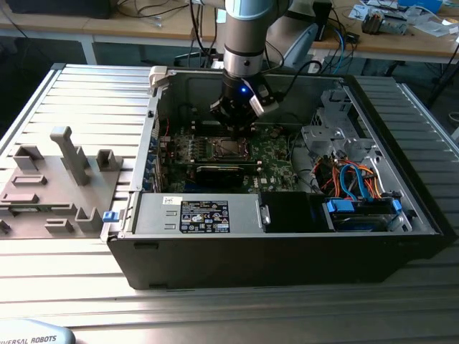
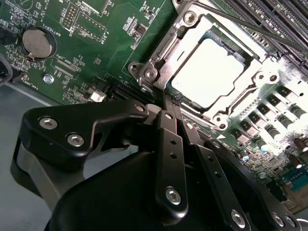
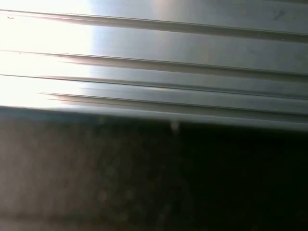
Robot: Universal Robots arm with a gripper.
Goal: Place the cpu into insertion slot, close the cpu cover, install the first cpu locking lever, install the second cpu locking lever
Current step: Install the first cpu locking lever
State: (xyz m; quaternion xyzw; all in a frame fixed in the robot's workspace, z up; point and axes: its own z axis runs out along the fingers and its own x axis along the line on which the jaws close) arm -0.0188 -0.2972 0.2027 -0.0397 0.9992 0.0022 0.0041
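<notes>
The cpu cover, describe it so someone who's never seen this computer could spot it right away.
Find the green motherboard inside the open computer case. Below the gripper sits the cpu cover: a silver metal frame around the pale square cpu, unlike the round coin battery.

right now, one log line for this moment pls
pincer shut, at cover edge | cpu in slot | cover down over cpu | motherboard in case

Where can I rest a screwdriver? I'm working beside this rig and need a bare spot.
The ribbed metal table is bare between the grey fixture tray and the computer case, and along its front edge. Inside the case is crowded: the pincer hangs over the cpu cover, with cables alongside.
</notes>
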